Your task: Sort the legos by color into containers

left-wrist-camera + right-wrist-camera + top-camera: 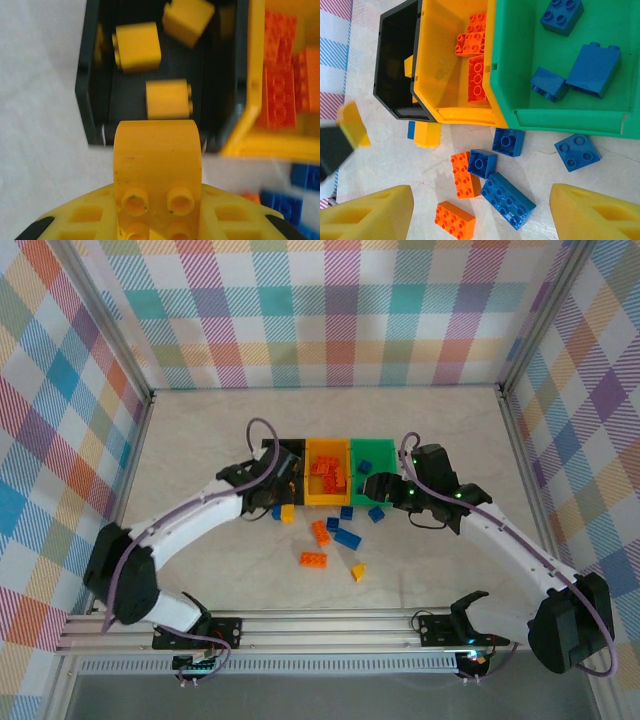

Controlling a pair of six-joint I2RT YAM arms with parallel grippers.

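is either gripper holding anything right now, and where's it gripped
The left gripper pinches a yellow brick by its studded end; the rest sticks out toward the black bin. The right gripper is open and holds nothing.

On the table (200,440), left bin (395,65), middle bin (327,502) and right bin (375,455) in a row, walls touching, bricks (475,40) lying inside each, loose bricks (347,537) scattered just before the row, held brick (157,160) in the left gripper (157,210) at the left bin's near end
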